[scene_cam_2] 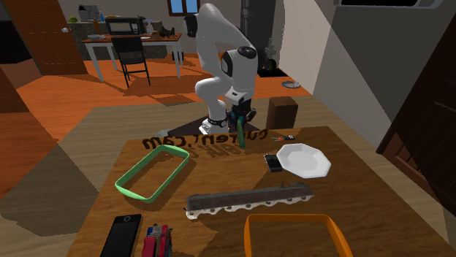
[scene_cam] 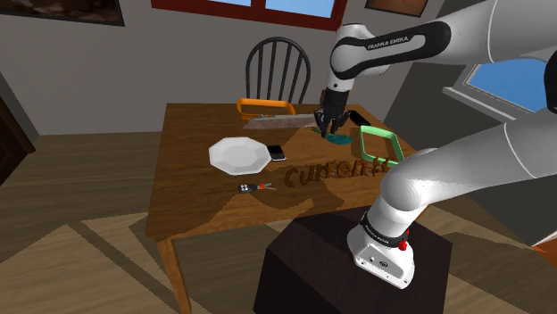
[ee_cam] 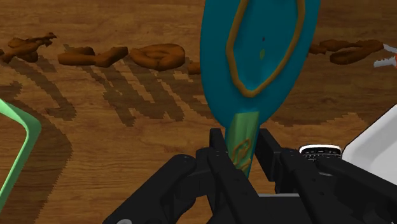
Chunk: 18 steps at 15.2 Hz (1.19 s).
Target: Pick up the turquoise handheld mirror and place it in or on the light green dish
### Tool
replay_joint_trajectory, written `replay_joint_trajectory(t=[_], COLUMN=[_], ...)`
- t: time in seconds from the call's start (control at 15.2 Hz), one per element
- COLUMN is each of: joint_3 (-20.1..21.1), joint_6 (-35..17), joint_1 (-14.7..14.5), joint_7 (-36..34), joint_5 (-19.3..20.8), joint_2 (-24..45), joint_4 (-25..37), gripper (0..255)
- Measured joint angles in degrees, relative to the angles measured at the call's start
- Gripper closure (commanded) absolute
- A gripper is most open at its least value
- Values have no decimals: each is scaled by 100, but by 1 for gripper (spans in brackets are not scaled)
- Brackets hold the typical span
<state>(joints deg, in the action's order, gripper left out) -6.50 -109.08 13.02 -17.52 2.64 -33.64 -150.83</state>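
Note:
The turquoise handheld mirror [ee_cam: 254, 57] has a brown-outlined oval face and a greenish handle. My gripper [ee_cam: 242, 153] is shut on that handle, with the mirror's head pointing away from the hand. In the shoulder view the gripper [scene_cam: 328, 123] hangs over the far middle of the wooden table [scene_cam: 196, 210], with the mirror [scene_cam: 337, 138] just below it. The light green dish [scene_cam: 382, 145] is a rectangular open frame lying on the table, toward the shoulder view's right of the mirror. In the second exterior view the mirror [scene_cam_2: 238, 136] hangs under the gripper [scene_cam_2: 237, 121], and the dish [scene_cam_2: 153, 171] lies to the left.
A white plate [scene_cam: 238, 155] and a small phone [scene_cam: 276, 152] lie left of the gripper in the shoulder view. An orange tray [scene_cam: 265, 107] and a long dark carton [scene_cam: 277, 122] sit at the far edge by a chair [scene_cam: 278, 67]. Brown letters [scene_cam: 335, 169] and a small tool [scene_cam: 254, 187] lie nearer.

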Motion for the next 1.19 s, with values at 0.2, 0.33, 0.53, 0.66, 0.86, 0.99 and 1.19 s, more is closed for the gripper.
replay_joint_trajectory(t=[0.2, 0.33, 0.53, 0.66, 0.86, 0.99, 1.19], joint_3=[20, -131, -428, -653, -981, -1257, -1580], joint_6=[259, 337, 308, 346, 341, 280, 255], joint_1=[-8, 103, 290, 435, 633, 772, 888], joint_7=[-12, 170, 528, 807, 1215, 1545, 1955], joint_5=[-13, 108, 328, 493, 720, 878, 999], joint_2=[-60, -94, 36, 87, 180, 350, 654], joint_4=[199, 244, 354, 459, 577, 716, 1040], gripper=[255, 255, 255, 255, 255, 255, 255])
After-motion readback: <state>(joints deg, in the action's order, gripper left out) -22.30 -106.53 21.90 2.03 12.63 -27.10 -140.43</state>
